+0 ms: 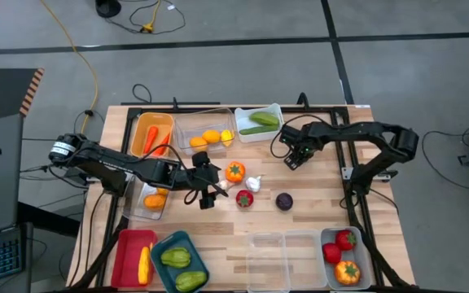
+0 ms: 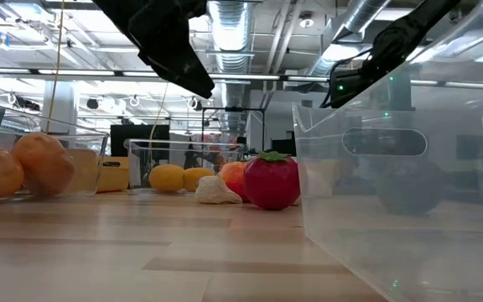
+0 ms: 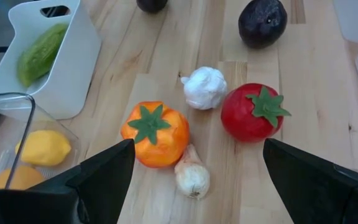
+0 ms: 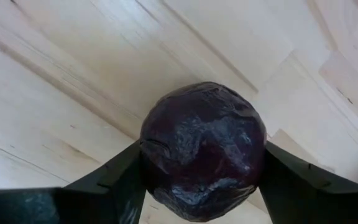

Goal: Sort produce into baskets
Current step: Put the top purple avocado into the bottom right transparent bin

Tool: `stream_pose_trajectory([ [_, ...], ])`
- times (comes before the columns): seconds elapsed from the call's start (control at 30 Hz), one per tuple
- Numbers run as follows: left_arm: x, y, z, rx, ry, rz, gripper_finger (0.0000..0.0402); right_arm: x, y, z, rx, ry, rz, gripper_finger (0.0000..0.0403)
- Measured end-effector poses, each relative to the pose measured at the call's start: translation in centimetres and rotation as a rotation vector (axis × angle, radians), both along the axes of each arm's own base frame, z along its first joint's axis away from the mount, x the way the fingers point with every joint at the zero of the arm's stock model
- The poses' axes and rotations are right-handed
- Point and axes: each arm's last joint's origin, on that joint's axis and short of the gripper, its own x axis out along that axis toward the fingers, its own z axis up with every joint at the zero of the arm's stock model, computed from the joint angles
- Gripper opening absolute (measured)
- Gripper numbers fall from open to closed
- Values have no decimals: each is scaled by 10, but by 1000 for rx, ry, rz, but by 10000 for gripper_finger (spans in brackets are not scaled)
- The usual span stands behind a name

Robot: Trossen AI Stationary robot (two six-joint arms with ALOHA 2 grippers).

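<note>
Since loose produce lies mid-frame on the counter (image 1: 316,220), sorting is judged part done. A dark purple fruit (image 4: 202,149) is gripped in the right claw (image 1: 293,156), upper centre-right, and an empty clear basket (image 1: 267,259) is needed next. The left claw (image 1: 208,194), wide open and empty, is hung to the left of the red tomato (image 3: 253,112) and garlic (image 3: 204,87), possibly crowding the route.

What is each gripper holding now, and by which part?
Right gripper holds the dark purple fruit by its two sides; left gripper is open, empty.
</note>
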Motion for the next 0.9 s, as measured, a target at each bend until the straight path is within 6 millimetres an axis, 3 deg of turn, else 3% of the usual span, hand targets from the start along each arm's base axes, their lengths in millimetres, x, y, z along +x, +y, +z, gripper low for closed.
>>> stream_pose_trajectory([
  [0.2, 0, 0, 0, 4, 2, -4, 342, 7, 15, 35, 2, -32, 52, 281],
  [0.33, 0, 0, 0, 4, 1, -4, 342, 14, 38, 66, 43, -165, 106, 281],
  [0.57, 0, 0, 0, 4, 1, -3, 342, 14, 108, 98, 185, -332, 283, 281],
  [0.9, 0, 0, 0, 23, 7, -21, 342, -3, 216, 97, 352, -356, 306, 282],
])
